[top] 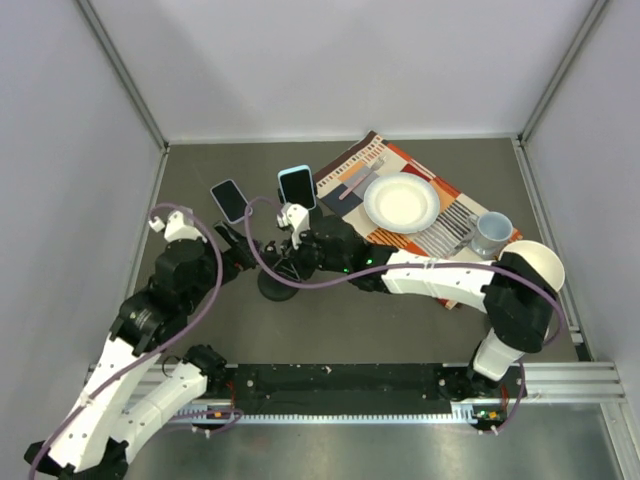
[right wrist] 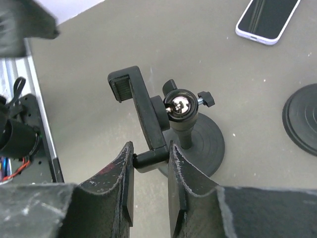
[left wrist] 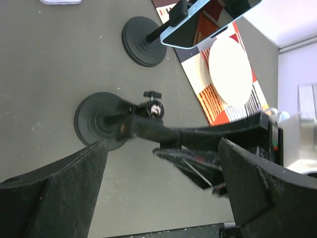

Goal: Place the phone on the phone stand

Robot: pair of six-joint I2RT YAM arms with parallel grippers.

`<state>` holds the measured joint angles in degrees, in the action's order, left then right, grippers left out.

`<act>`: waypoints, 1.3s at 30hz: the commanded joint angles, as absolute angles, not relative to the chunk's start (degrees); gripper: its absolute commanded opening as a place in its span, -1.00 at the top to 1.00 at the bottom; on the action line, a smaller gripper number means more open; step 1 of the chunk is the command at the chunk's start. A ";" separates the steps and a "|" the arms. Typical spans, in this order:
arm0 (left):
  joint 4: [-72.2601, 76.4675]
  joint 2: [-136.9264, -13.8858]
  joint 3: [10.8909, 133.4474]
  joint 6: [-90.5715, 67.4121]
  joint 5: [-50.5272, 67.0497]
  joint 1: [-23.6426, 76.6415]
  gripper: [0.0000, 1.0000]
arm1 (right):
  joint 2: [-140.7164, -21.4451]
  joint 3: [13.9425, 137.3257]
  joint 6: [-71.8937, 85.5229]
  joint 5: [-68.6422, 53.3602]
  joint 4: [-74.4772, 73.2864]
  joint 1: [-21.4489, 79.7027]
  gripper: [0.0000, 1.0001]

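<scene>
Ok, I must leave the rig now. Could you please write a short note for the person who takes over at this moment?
Left gripper: open, holds nothing, hovers beside the phone stand.
Right gripper: fingers closed on the lower end of that stand's empty clamp.
Phone: lies flat on the table, screen up, beyond the stand.
Second stand: already carries a blue phone.
Done: the stand is held.
Left: pick up the phone and seat it in the clamp.
</scene>
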<state>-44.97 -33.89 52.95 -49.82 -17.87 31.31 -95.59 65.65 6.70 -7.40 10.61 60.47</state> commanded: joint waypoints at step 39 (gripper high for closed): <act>-54.23 -130.60 114.87 -26.37 -4.92 -1.58 -0.98 | -75.24 51.50 5.89 -21.44 14.59 51.50 -0.80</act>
<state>-55.81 -129.38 115.20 -27.24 -5.02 -1.67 -78.15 51.72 5.54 -20.18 10.92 51.94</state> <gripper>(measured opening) 0.987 0.902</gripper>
